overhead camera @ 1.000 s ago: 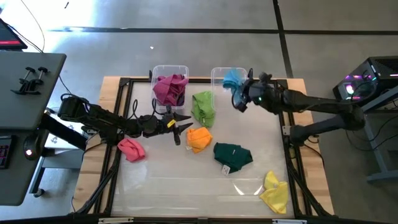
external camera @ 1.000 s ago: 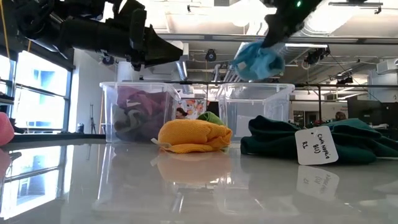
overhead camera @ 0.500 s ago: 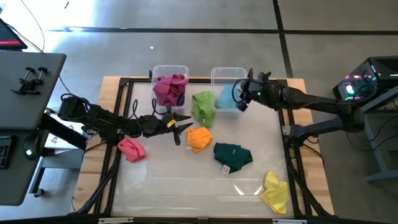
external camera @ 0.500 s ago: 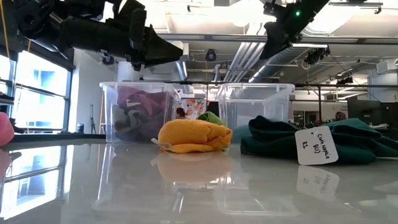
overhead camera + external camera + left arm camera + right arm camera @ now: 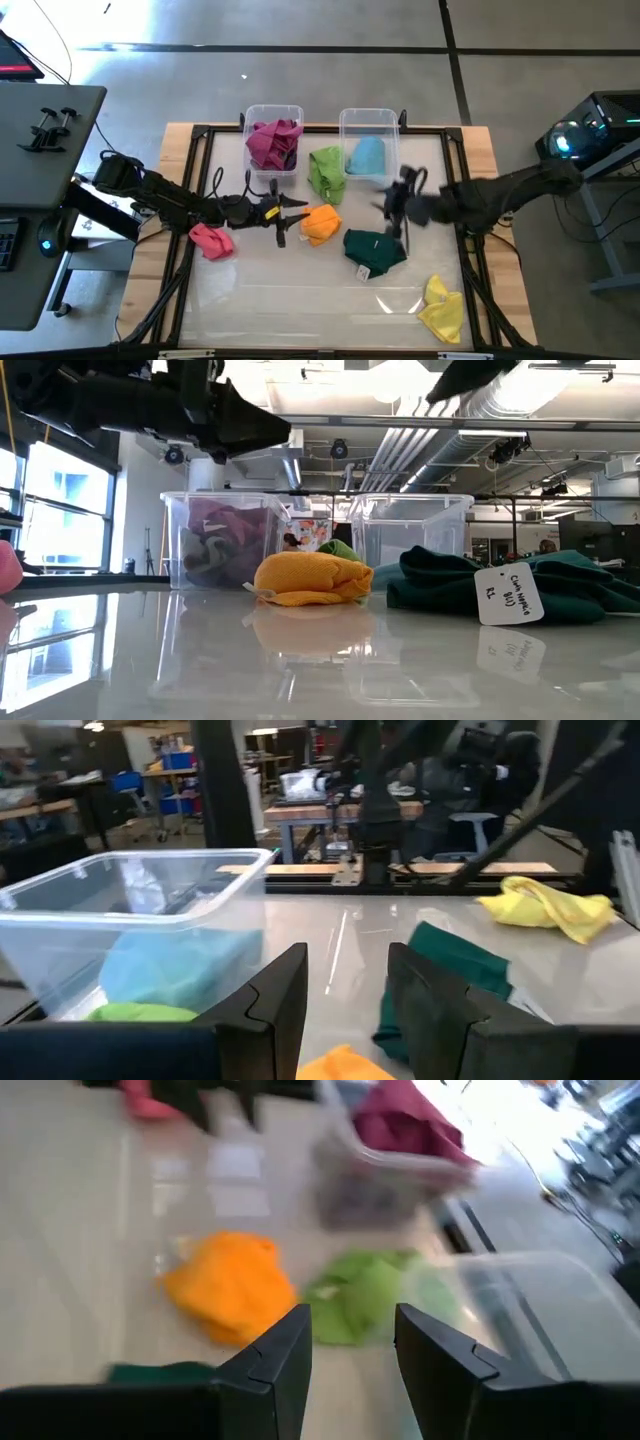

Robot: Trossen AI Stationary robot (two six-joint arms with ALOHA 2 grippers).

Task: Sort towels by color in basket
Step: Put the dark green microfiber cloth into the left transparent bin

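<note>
My left gripper is open and empty above the table, just left of the orange towel. My right gripper is open and empty above the table, between the right basket and the dark green towel. A light blue towel lies in the right basket. Magenta and purple towels fill the left basket. The light green towel lies on the table between the baskets. The pink towel and the yellow towel lie on the table.
A black frame runs around the table's edges. The dark green towel carries a white paper tag. Bare tabletop lies toward the near edge, between the pink and yellow towels.
My right gripper has let go of the light blue towel over the right basket, and the towel has dropped into it. The gripper has then gone toward the table's near edge, to a place above the dark green towel's far side.
</note>
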